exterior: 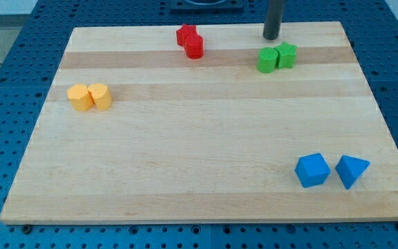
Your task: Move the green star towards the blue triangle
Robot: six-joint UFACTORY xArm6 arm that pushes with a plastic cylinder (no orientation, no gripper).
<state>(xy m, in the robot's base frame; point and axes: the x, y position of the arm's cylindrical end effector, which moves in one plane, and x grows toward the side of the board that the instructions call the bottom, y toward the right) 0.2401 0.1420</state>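
The green star (287, 54) sits near the view's top right, touching a green cylinder-like block (267, 60) on its left. The blue triangle (352, 171) lies near the view's bottom right, with a blue cube (312, 169) just to its left. My tip (271, 37) is at the board's top edge, just above and slightly left of the green star, not touching it.
A red star (186, 34) and a red cylinder (195, 47) touch each other at the view's top middle. Two yellow blocks (89, 97) sit side by side at the left. The wooden board (199, 152) lies on a blue perforated table.
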